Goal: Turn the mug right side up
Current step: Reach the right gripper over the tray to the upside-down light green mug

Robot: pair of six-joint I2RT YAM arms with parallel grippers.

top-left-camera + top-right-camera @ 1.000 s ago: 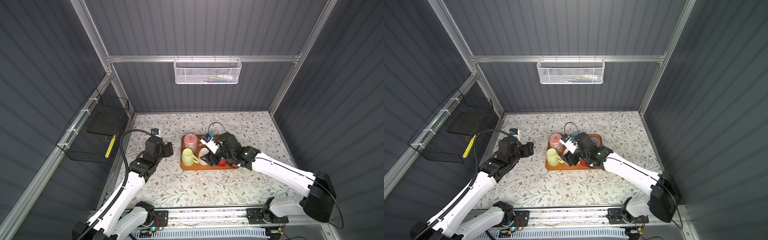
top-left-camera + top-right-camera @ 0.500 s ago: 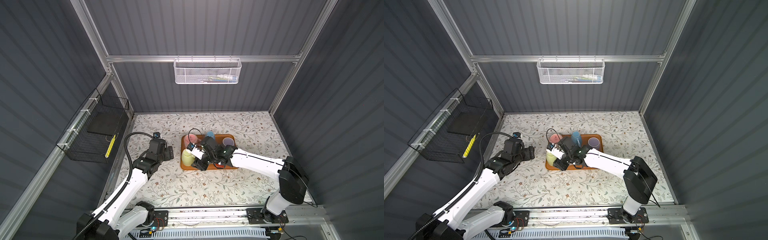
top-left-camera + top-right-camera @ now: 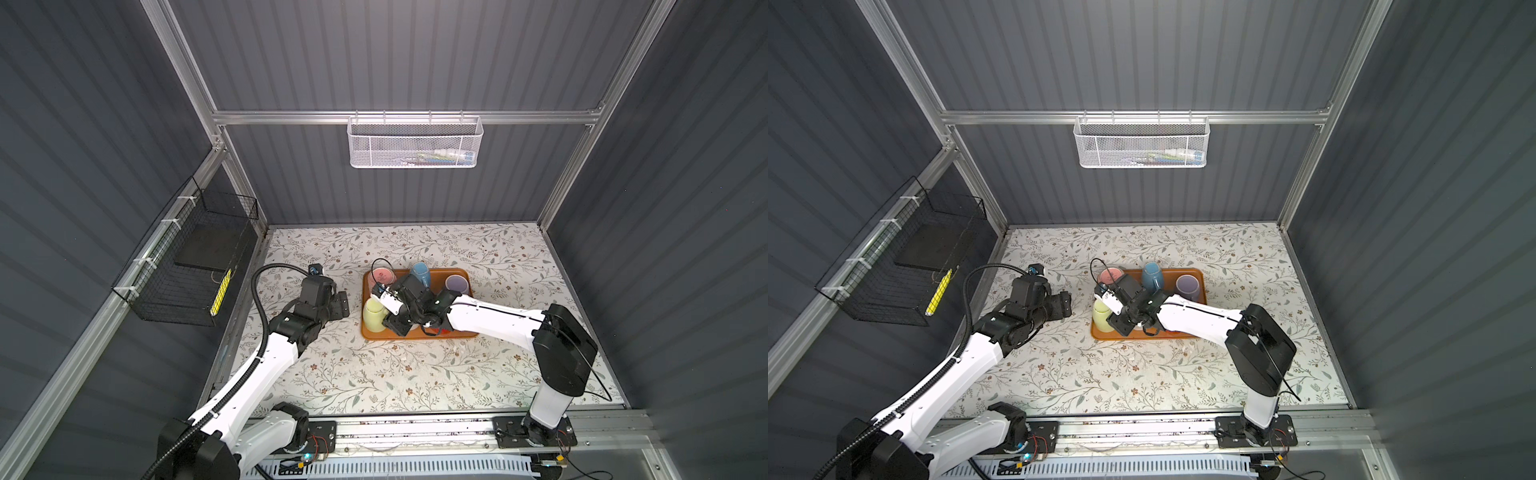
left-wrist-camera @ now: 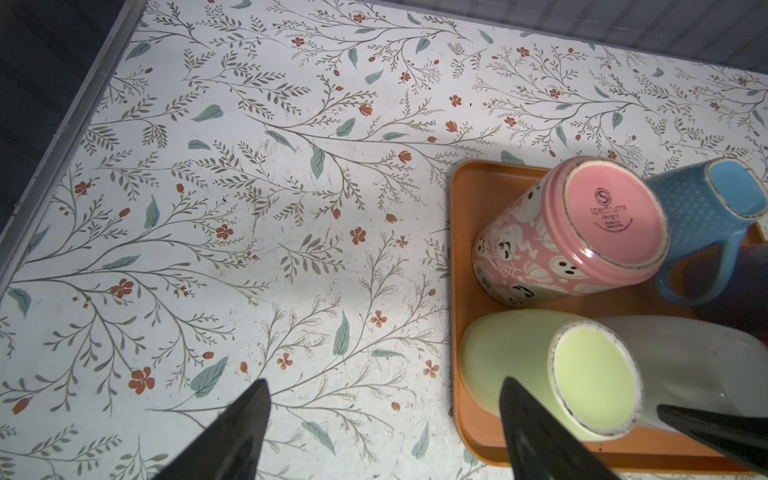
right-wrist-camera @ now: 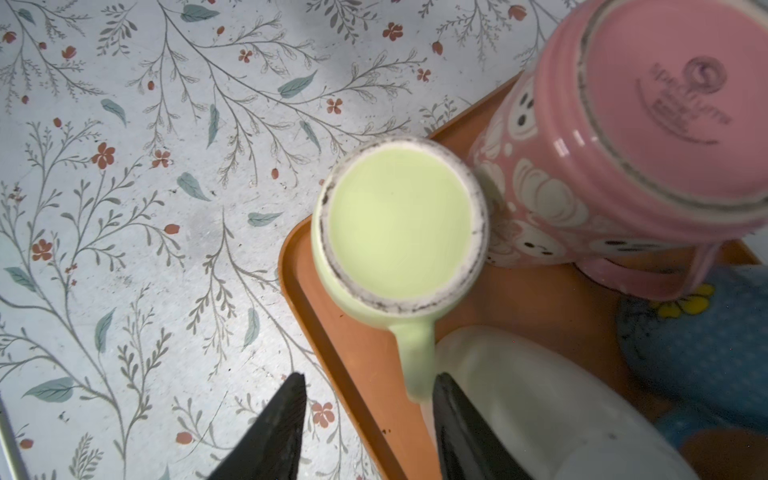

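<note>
Floral surface (image 3: 415,374) under both arms, orange tray (image 4: 457,291) just past centre. From above, I've got the green mug (image 5: 399,224) base-up in the tray's 8 o'clock corner, with the pink mug (image 4: 611,220) just beside it at 12, also base-up. My right hand (image 5: 370,376) hangs low over the tray edge, fingers parted either side of the green mug's handle (image 5: 415,357). One finger is close against it, the other well clear, so nothing is clamped. A white mug (image 5: 519,374) crowds that handle. My left hand (image 4: 384,380) hovers at the tray's 9 o'clock over bare surface, spread wide and holding nothing.
</note>
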